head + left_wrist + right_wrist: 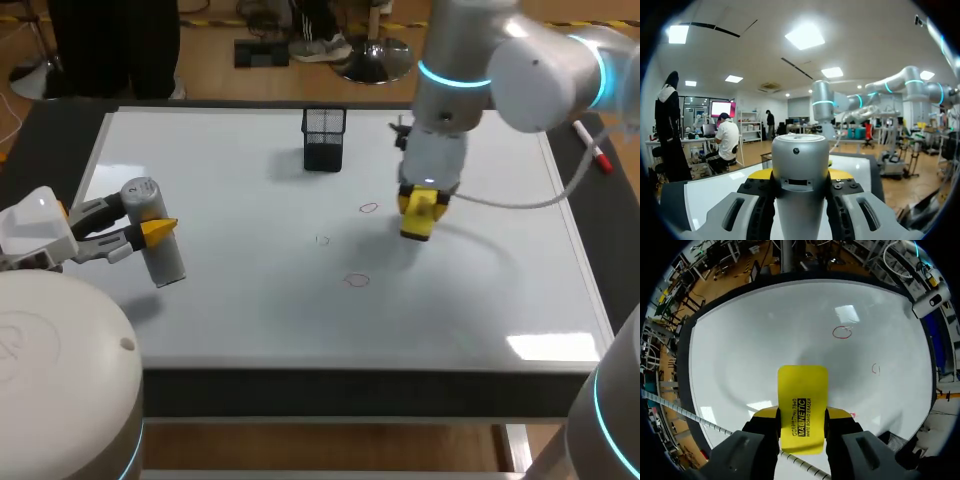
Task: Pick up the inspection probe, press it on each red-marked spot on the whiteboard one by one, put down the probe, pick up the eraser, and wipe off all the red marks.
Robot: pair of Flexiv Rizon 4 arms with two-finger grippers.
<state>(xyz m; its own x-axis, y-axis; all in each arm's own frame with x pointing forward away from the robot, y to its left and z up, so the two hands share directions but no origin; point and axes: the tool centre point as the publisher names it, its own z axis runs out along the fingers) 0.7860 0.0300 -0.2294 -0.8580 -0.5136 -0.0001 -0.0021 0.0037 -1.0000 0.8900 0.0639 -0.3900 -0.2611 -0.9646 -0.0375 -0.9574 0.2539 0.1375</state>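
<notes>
The grey cylindrical probe point(152, 235) is over the whiteboard's point(250, 300) left edge, and my left gripper point(150, 232) is shut on it. In the left wrist view the probe point(800, 175) fills the gap between the yellow tips of that gripper point(800, 176). My right gripper point(420, 208) is shut on the yellow eraser point(418, 218), just right of one red circle point(368, 208). A faint mark point(322, 240) and a second red circle point(356, 281) lie nearer the board's middle. From the right wrist, the eraser point(803, 405) sticks out past the gripper point(802, 416), with red marks point(841, 332) point(875, 369) ahead of it.
A black mesh pen holder point(324, 138) stands at the whiteboard's back middle. A red marker point(592, 146) lies off the board at the right. A white cable point(520, 200) trails from my right wrist over the board.
</notes>
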